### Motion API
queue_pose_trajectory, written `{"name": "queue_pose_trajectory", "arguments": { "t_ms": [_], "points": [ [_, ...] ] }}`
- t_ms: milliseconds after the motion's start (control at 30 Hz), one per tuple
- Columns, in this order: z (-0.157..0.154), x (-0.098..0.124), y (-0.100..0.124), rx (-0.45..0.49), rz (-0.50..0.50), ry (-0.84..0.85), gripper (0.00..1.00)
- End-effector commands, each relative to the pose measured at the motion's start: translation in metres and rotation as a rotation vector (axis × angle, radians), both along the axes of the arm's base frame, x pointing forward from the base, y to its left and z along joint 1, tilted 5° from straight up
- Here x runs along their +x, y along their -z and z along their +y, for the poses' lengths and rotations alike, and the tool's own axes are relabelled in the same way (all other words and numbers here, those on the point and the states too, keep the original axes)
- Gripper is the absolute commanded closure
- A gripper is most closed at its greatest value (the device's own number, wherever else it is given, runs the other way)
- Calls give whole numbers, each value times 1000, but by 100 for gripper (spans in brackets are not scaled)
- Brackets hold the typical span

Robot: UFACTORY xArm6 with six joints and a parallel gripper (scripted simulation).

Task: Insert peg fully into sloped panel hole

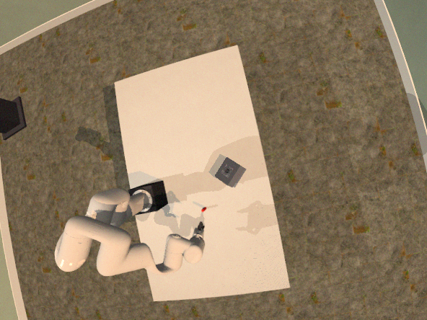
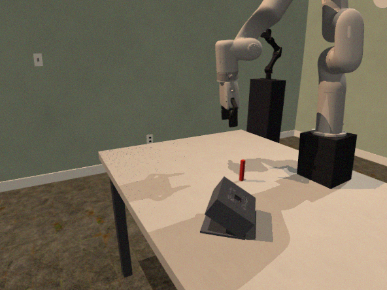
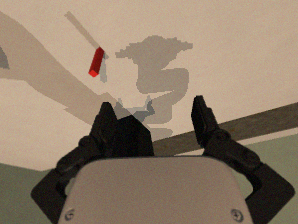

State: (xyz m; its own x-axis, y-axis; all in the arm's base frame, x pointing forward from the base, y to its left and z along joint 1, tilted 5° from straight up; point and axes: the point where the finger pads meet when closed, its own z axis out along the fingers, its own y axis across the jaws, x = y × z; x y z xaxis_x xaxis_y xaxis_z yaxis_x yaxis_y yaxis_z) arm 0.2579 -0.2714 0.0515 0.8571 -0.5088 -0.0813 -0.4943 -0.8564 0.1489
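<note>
A small red peg (image 2: pixel 242 170) stands upright on the pale table, between the arm's base and the sloped panel; it shows from above (image 1: pixel 203 208) and in the wrist view (image 3: pixel 96 62) at the upper left. The dark grey sloped panel (image 2: pixel 231 208) with a small rectangular hole (image 2: pixel 237 197) sits on a flat base in front of the peg, seen from above (image 1: pixel 227 170) near the table's right edge. My gripper (image 2: pixel 229 117) is open and empty, hanging well above the table, beyond the peg; its fingers point down at the table.
The arm's black base block (image 2: pixel 325 158) stands on the table's edge. A black pedestal (image 2: pixel 265 108) with a dark stand is on the floor behind the table. The table's edges and the floor lie below the gripper's side.
</note>
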Motion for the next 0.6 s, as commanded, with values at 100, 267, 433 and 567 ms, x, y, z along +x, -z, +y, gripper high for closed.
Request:
{"name": "queue_pose_trajectory", "arguments": {
  "t_ms": [100, 267, 433, 567],
  "points": [
    [25, 13, 30, 1, -27, -162, 0],
    [49, 20, 53, 11, -49, -287, 0],
    [76, 24, 72, 28, -77, -410, 0],
    [87, 24, 79, 35, -88, -455, 0]
  ]
}}
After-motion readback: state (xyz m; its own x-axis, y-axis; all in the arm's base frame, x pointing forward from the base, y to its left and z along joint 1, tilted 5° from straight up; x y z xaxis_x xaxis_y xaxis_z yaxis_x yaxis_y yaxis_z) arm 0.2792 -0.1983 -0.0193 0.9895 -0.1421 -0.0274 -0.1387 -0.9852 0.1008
